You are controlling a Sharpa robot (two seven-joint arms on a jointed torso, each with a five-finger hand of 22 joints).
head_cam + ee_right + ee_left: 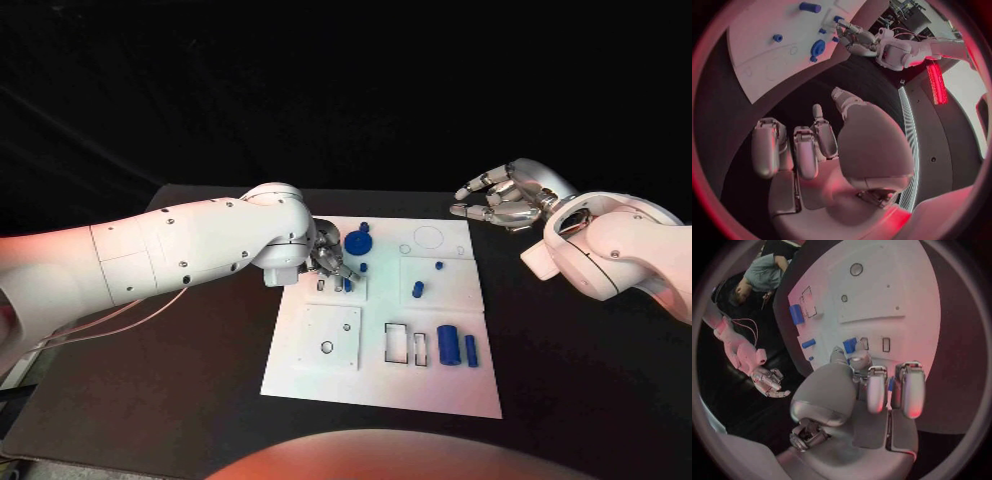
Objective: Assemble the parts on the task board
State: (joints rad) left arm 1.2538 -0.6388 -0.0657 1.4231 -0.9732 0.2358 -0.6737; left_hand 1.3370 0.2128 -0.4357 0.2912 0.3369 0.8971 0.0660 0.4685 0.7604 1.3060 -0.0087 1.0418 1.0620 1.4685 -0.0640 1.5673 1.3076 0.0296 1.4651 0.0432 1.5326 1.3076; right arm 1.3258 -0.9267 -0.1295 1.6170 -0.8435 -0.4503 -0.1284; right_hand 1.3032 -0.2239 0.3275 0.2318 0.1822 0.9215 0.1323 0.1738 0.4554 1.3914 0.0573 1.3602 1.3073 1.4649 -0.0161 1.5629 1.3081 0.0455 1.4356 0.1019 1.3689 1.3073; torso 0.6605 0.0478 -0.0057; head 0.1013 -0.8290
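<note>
White board: the task board (433, 395) lies flat mid-table, its near edge bare, with printed outlines and slots further in.
Near parts: two blue cylinders (449, 345) stand side by side by the rectangular outlines at the board's right, well apart from both hands.
Raised plate: a white square plate (330, 336) with a round hole sits on the board's near-left part.
Mid parts: two small blue pegs sit right of centre; a blue round part (359, 241) sits at the far side, just beside the left hand.
Left hand: the left hand (329, 256) is down over the board's far-left slots, fingers curled onto a small blue part (849, 345) at the fingertips (875, 390); whether it actually pinches that piece, cannot tell.
Right hand: the right hand (500, 198) hovers off the board past its far-right corner, fingers curled in, holding nothing.
Surface: black table (591, 370) all round the board.
Room: dark backdrop beyond the far edge.
Writing: no readable lettering, just thin black outlines on the board.
</note>
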